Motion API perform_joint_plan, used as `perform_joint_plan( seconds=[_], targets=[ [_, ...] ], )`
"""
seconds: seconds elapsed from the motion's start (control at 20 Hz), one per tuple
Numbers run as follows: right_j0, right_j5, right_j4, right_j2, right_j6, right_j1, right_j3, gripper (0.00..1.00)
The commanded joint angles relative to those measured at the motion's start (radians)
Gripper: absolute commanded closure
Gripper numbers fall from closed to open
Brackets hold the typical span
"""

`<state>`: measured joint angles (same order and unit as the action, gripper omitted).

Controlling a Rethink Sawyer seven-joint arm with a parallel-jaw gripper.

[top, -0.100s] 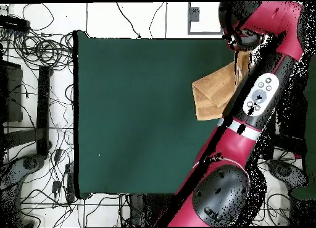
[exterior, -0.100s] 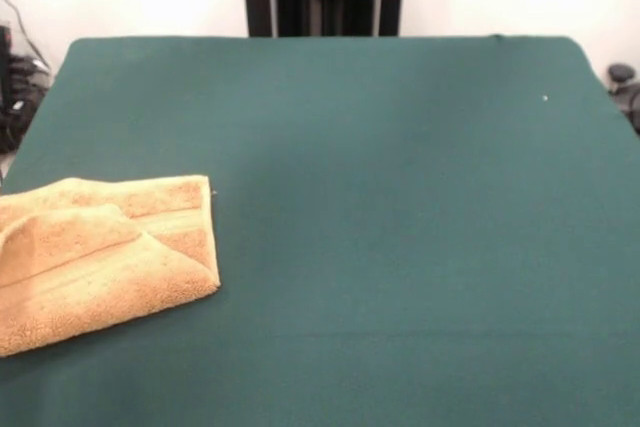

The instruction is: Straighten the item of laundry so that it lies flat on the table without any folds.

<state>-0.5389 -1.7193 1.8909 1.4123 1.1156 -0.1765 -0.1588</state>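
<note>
The item of laundry (exterior, -0.100s: 105, 257) is a golden-tan towel lying near the left edge of the green table (exterior, -0.100s: 380, 207). It is not flat: one corner is folded over on top, and woven bands show across the fold. Its left part runs past the picture's edge. In the overhead view the towel (top, -0.100s: 212, 94) lies at the table's right side, partly hidden under the red arm (top, -0.100s: 262, 102). The gripper (top, -0.100s: 238, 41) hangs at the arm's dark end beyond the towel's far corner. The front view shows no gripper.
Tangled cables (top, -0.100s: 43, 52) and black stands (top, -0.100s: 43, 108) lie on the floor to the left of the table in the overhead view. The robot's red base (top, -0.100s: 219, 198) stands at the bottom right. A tiny white speck (exterior, -0.100s: 545, 98) lies on the cloth.
</note>
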Motion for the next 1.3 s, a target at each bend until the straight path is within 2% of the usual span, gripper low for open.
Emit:
perform_joint_plan(
  seconds=[0.05, 0.15, 0.55, 0.9, 1.1, 1.3],
  targets=[
    [0.064, -0.122, 0.36, 0.259, -0.236, -0.011, -0.035, 1.0],
    [0.064, -0.15, 0.461, 0.311, -0.26, -0.01, -0.042, 1.0],
    [0.057, -0.241, 0.759, 0.463, -0.31, 0.008, -0.081, 1.0],
    [0.052, -0.288, 0.96, 0.56, -0.363, 0.03, -0.115, 1.0],
    [0.048, -0.271, 1.021, 0.616, -0.369, 0.049, -0.121, 1.0],
    [0.043, -0.261, 1.042, 0.654, -0.368, 0.058, -0.12, 1.0]
  ],
)
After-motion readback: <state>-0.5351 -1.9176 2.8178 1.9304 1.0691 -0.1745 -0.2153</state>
